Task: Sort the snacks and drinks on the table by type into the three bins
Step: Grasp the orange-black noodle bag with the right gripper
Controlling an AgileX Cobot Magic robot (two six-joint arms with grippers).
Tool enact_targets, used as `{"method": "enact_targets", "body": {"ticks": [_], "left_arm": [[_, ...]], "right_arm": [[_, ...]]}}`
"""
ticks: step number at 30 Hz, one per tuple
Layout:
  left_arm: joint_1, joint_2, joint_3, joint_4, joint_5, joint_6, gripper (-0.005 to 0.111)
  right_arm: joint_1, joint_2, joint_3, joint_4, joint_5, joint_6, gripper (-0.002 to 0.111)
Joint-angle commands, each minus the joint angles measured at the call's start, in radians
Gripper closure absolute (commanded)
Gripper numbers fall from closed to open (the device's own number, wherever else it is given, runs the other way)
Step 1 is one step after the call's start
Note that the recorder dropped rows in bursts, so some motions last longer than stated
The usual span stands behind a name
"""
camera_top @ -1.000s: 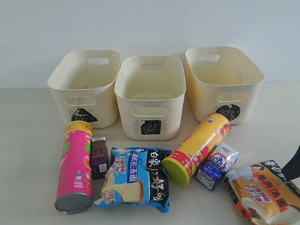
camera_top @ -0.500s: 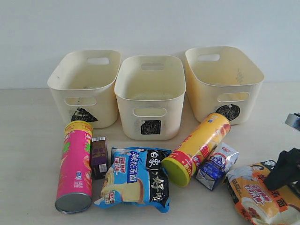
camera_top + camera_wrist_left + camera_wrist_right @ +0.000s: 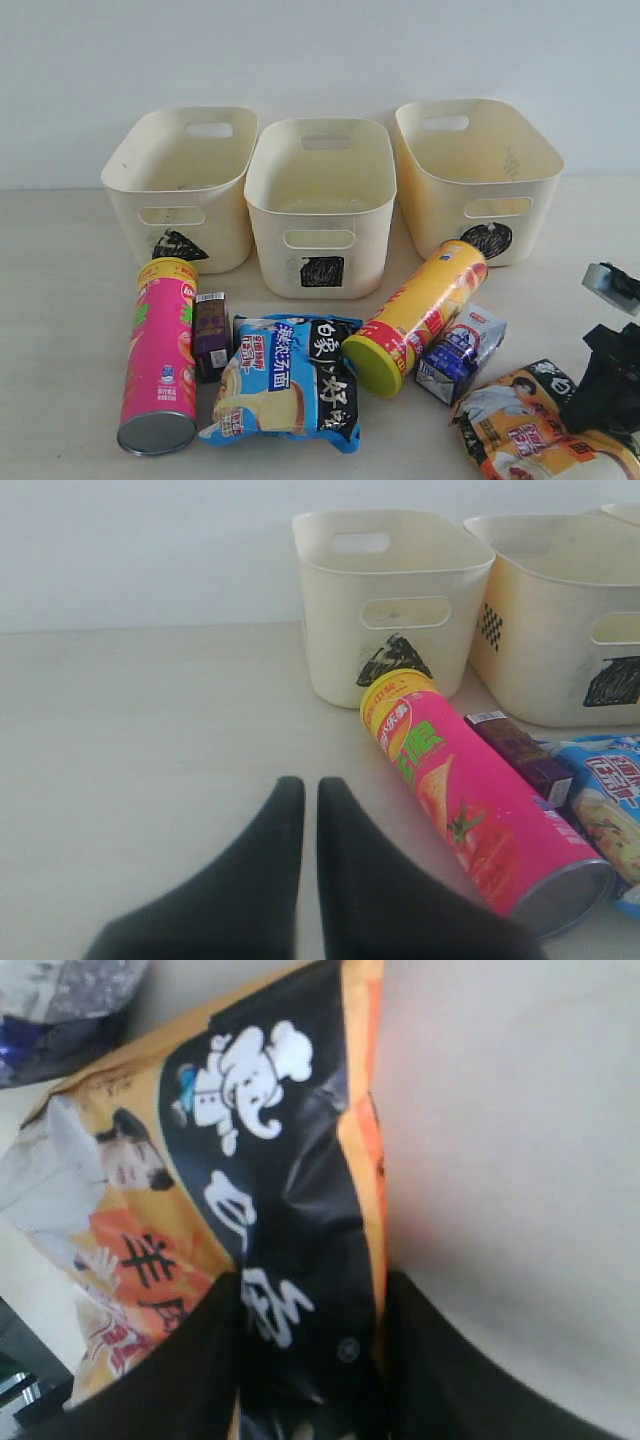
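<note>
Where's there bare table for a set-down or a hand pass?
Open: table left of the pink can and triangle bin; a smaller patch right of the circle bin. Crowded: front row, pink can through orange bag, packed side by side.

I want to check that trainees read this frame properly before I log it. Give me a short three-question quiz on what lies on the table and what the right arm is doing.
1. True or false: the pink chip can stands upright on the table.
2. Which item does the right gripper pinch? A) blue-white noodle bag B) orange noodle bag C) yellow chip can
3. Fill in: the black mark on the middle bin is a ____.
Key: 1 false, it lies on its side. 2 B. 3 square.
</note>
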Motion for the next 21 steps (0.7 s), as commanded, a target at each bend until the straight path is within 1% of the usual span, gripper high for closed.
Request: {"method": "enact_targets", "body": {"ticks": [1, 5, 11, 15, 21], "left_arm": [[-0.005, -0.003, -0.003, -0.004, -0.003, -0.007, 0.102], [-0.005, -0.003, -0.003, -0.004, -0.003, -0.007, 0.102], [-0.005, -0.003, -0.003, -0.004, -0.003, -0.007, 0.102], [-0.005, -0.003, -0.003, -0.004, -0.003, -0.007, 0.102], [-0.005, -0.003, -0.003, -0.004, -0.003, -0.007, 0.102]], "right_arm": [[0.005, 0.029, 0.006, -0.165, -0.086, 0.034, 0.108], [0.005, 0.019, 0.004, -0.158, -0.086, 0.042, 0.108], [0.003, -0.047, -0.036, -0.147, 0.049, 0.033, 0.108], [0.003, -0.101, -0.07, -0.09, 0.114, -0.016, 0.108], [0.003, -0.144, -0.124, 0.009, 0.114, -0.065, 0.108]]}}
